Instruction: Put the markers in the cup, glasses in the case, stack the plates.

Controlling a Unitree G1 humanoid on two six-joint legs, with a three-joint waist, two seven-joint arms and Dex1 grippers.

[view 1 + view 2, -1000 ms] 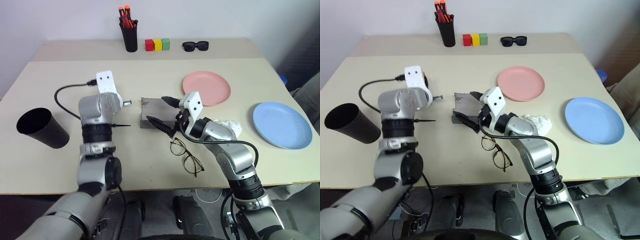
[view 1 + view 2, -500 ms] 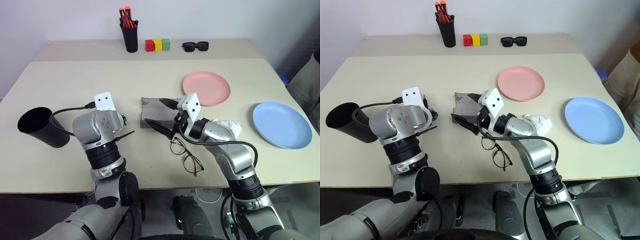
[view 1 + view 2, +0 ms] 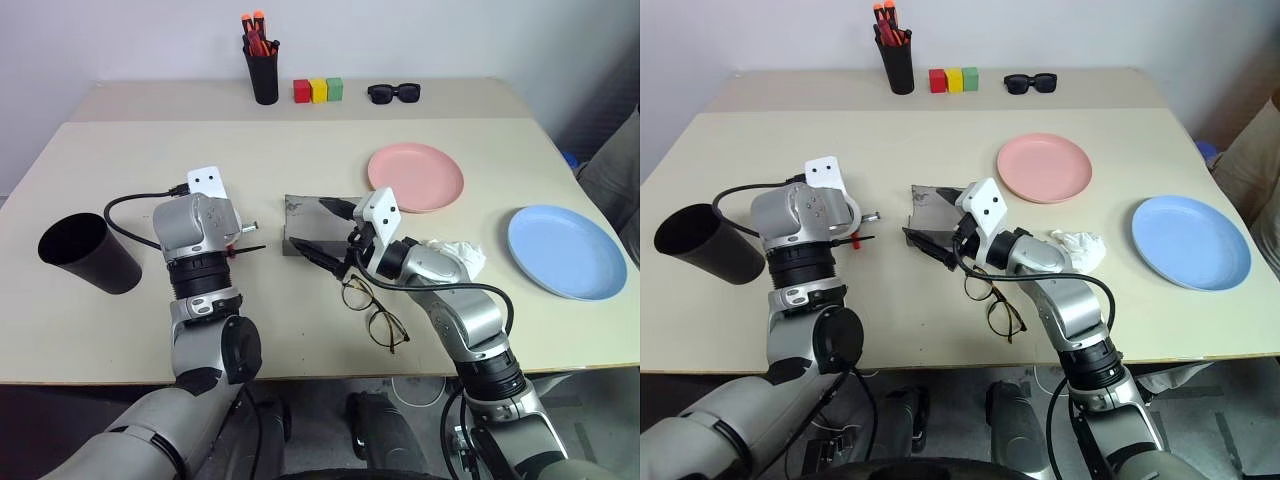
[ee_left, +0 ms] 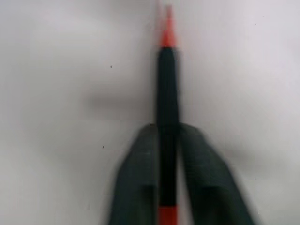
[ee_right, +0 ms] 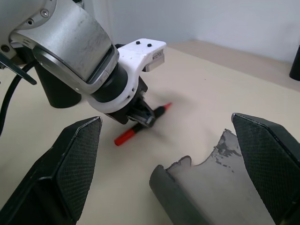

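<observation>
The left gripper (image 5: 140, 115) clamps the red marker (image 5: 139, 125) above the desk (image 3: 300, 160), apparently not yet cupped. The right gripper (image 3: 322, 228) gapes over the case (image 3: 305, 227). Glasses (image 3: 372, 310) and plates remain.

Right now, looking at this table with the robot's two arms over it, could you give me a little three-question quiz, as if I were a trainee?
1. True or false: the left gripper is shut on the red marker.
2. Which is nearer the glasses: A) the pink plate, B) the blue plate, C) the black cup?
3. Fill in: the right gripper, jaws wide open, is at the grey ____.

Key:
1. True; the marker sticks out past both sides of its fingers.
2. A.
3. Case.
</observation>
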